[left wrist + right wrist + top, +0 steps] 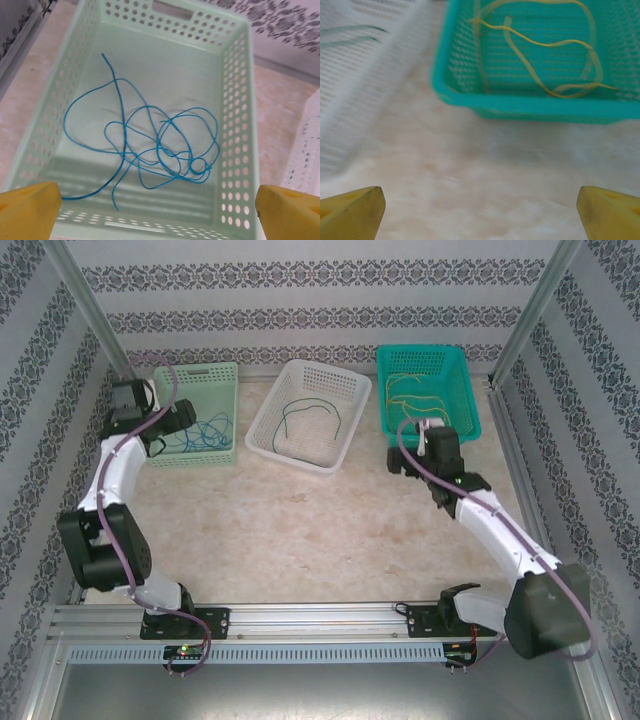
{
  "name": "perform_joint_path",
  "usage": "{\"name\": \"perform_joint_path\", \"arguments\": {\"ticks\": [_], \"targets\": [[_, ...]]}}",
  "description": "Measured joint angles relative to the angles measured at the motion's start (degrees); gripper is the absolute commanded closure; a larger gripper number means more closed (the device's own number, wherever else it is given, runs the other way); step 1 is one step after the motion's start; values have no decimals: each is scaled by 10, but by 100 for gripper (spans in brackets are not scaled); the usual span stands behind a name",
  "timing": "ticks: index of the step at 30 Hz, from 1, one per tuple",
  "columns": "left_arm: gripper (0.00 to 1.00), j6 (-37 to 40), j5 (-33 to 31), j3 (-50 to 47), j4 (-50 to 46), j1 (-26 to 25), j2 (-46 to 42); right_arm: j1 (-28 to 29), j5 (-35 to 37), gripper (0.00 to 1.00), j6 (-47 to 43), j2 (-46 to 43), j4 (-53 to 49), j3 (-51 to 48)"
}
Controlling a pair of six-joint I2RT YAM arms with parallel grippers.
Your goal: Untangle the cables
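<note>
Item 1: my left gripper (160, 212), jaws spread wide, nothing pinched, above near end of pale green basket (195, 455). Contents: blue cables (158, 145), loose tangle on floor, one strand running to my finger's edge.
Item 2: white basket (262, 430), centre. Dark green cables (312, 403) inside.
Item 3: teal basket (465, 390), right. Yellow cables (540, 45) inside.
Item 4: my right gripper (480, 210), jaws spread, empty, over bare table (300, 530) just before teal basket.

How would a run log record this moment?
left gripper: open over mint basket, blue cables | right gripper: open near teal basket, yellow cables | white basket: green cable
</note>
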Motion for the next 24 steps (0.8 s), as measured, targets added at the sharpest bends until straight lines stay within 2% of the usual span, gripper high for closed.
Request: {"name": "perform_joint_path", "arguments": {"ticks": [3,5,9,12,18,24], "targets": [[0,6,2,-89,63,-11,-30,-21,34,2,-44,-7,111,-105],[0,16,-23,-149,103,-33,-37,-35,45,2,-64,18,186,-155],[0,43,-76,-264,202,-91,-51,-44,49,2,-90,104,306,-179],[0,58,-99,-335,281,-116,-62,-53,42,2,-97,143,383,-175],[0,73,-125,-407,403,-120,-70,-99,5,2,-85,185,525,-195],[0,80,-128,-436,536,-120,-27,-105,-28,2,-83,195,557,-203]]}}
